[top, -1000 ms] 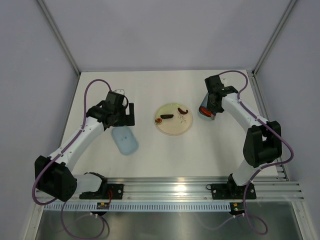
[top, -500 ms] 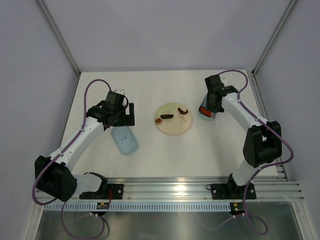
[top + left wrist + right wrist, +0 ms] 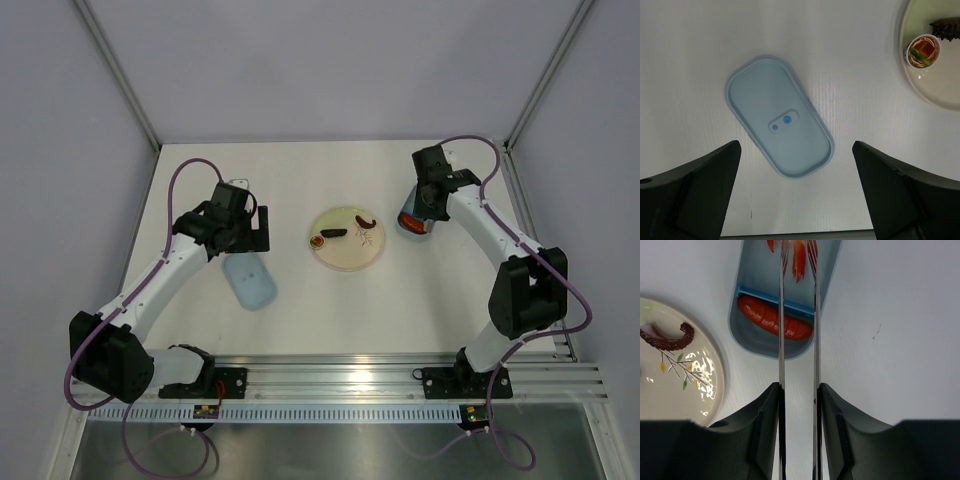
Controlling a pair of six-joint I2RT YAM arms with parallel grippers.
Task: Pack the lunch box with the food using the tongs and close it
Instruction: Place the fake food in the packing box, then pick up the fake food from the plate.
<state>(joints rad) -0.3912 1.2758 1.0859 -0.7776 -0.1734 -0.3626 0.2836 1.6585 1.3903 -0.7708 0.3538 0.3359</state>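
A plain white worktop (image 3: 300,180) fills a booth closed in by pale grey-lilac wall panels (image 3: 320,70), with slanting metal frame posts (image 3: 120,75) in the corners and a ribbed aluminium rail (image 3: 340,375) along the near edge where both arms are bolted. A round pale-yellow plate (image 3: 347,238) printed with small sprigs sits at the middle. On it are a curled dark red tentacle piece (image 3: 667,337), a dark brown piece (image 3: 945,22) and a small round white-rimmed cup with orange filling (image 3: 923,50). Just right of the plate, close to its rim but apart from it, stands the open pale-blue lunch box (image 3: 785,295). A red sausage (image 3: 774,319) lies in its nearer compartment, against the blue divider. The right fingers (image 3: 797,390) are clamped around the two silver arms of the tongs (image 3: 781,340), which run out over the lunch box. A red shrimp (image 3: 797,257) sits between the tong tips above the far compartment. Whether it is pinched cannot be told. Left of the plate and well apart from it, the blue lid (image 3: 779,131) lies flat and askew on the worktop. The left fingers (image 3: 795,150) are above it, spread as wide as they go and holding nothing.
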